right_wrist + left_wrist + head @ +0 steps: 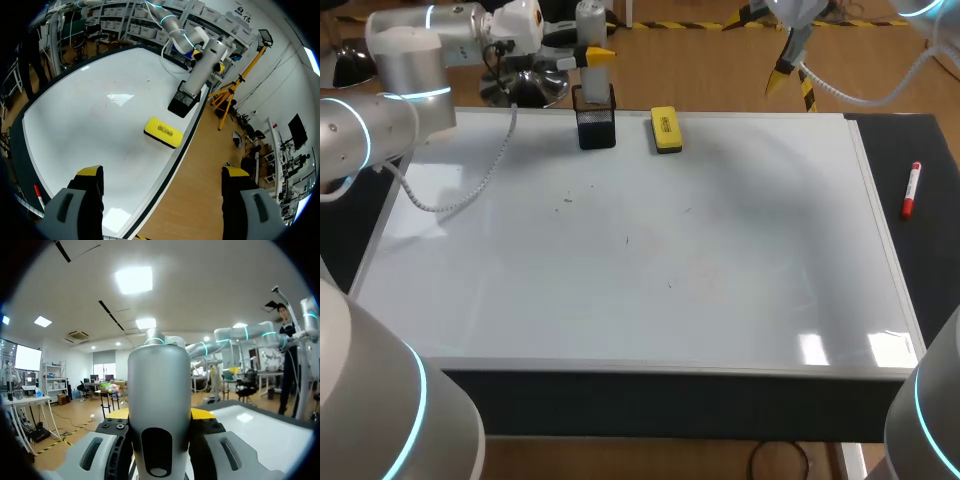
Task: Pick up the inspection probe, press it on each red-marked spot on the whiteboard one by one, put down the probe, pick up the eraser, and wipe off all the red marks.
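arm housings crowd the near corners of the head view; past them the whiteboard (620, 300) lies flat on the worktop (932, 270); no red mark reads clearly on it, only faint specks. left arm comes in over the far left corner; left end effector (596, 56) is clamped on the inspection probe (590, 22), a grey cylinder upright between both fingers, directly above the black mesh holder (596, 125) at the board's far edge; in my judgement this keeps the probe in line with its holder, though whether for lifting out or setting back cannot be told. yellow eraser (665, 130) lies just right of the holder, nothing touching it. right end effector (162, 172) hangs high beyond the far edge, fingers wide apart and empty, presumably parked clear of the left arm's work. red marker (911, 190) lies on the worktop off the board's right edge.
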Motion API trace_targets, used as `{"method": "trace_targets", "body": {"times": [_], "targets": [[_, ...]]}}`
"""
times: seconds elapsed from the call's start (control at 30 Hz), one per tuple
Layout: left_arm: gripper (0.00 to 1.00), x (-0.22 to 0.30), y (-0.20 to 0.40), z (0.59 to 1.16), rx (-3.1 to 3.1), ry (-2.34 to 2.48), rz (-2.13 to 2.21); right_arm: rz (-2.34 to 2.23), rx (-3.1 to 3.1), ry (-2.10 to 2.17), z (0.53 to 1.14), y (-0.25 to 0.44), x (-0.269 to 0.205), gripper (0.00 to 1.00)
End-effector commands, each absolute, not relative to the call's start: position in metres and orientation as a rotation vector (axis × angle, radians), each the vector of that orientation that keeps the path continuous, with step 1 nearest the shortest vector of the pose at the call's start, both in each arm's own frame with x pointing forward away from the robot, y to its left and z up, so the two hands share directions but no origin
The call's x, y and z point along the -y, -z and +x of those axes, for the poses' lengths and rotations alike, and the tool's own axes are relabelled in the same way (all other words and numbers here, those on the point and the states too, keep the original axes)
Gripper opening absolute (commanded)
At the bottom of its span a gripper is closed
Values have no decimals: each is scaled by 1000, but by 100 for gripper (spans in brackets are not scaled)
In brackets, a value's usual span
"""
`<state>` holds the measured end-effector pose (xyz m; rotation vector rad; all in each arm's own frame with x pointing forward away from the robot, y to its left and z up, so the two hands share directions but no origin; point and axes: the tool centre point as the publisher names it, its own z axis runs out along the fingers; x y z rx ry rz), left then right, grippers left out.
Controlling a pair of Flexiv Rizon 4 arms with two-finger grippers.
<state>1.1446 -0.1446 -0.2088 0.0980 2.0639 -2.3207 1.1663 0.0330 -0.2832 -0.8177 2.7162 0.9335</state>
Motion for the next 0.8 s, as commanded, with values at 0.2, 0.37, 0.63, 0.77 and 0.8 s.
{"method": "trace_targets", "body": {"times": [0.2,0.37,0.63,0.77,0.8], "targets": [[0,142,223,1147,-2052,2343,62,-823,-2721,-927,1167,282,-33,100],[0,143,229,1147,-2049,2351,45,-823,-2721,-927,1167,282,-33,100],[0,144,239,1147,-2057,2358,22,-823,-2721,-927,1167,282,-33,100],[0,146,246,1148,-2069,2356,14,-823,-2721,-927,1167,282,-33,100],[0,146,247,1148,-2069,2357,12,-823,-2721,-927,1167,282,-33,100]]}}
